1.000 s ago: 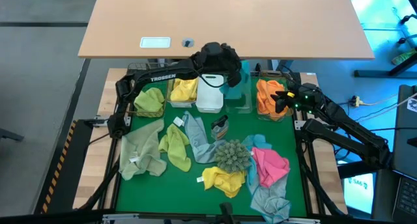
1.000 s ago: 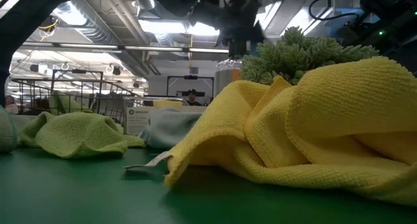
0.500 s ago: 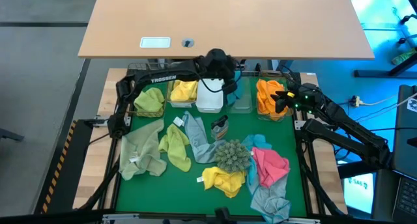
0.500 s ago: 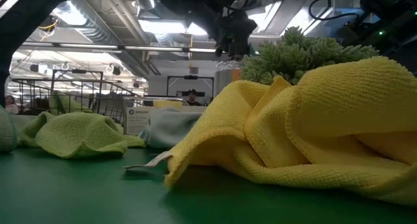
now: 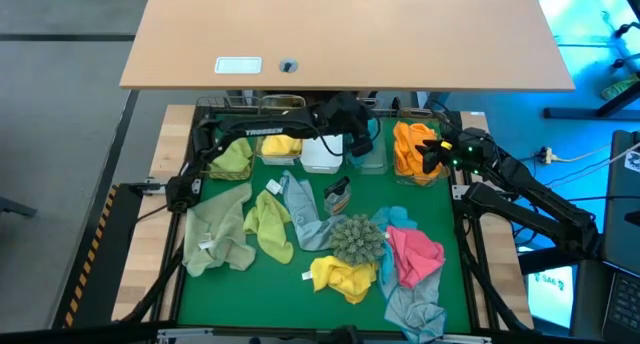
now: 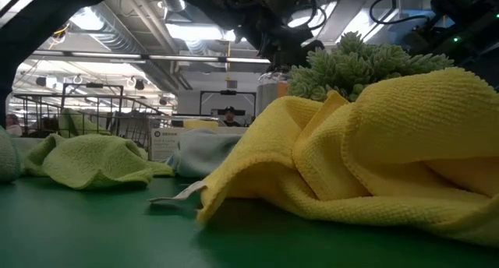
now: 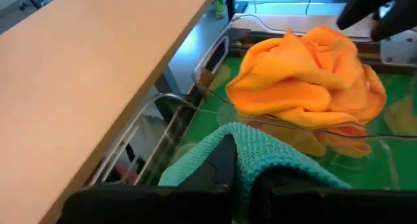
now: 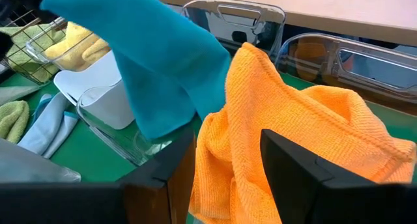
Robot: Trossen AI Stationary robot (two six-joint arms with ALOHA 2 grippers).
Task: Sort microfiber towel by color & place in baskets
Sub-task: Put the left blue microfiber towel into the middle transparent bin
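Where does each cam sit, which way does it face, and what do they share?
High view: overhead, slanting down on the green mat; both arms show.
Low view: mat height, level across a yellow towel into the room; a dark arm at top.
Left wrist view: on the left arm, past its jaws shut on a teal towel toward the orange towel.
Right wrist view: on the right arm, open jaws astride that orange towel.
Shared: both wrist views show the orange and teal towels.

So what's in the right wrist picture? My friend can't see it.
A teal towel hangs over a clear bin, beside an orange towel that lies just past the right gripper, whose fingers are open. Behind are a white bin and yellow towels.
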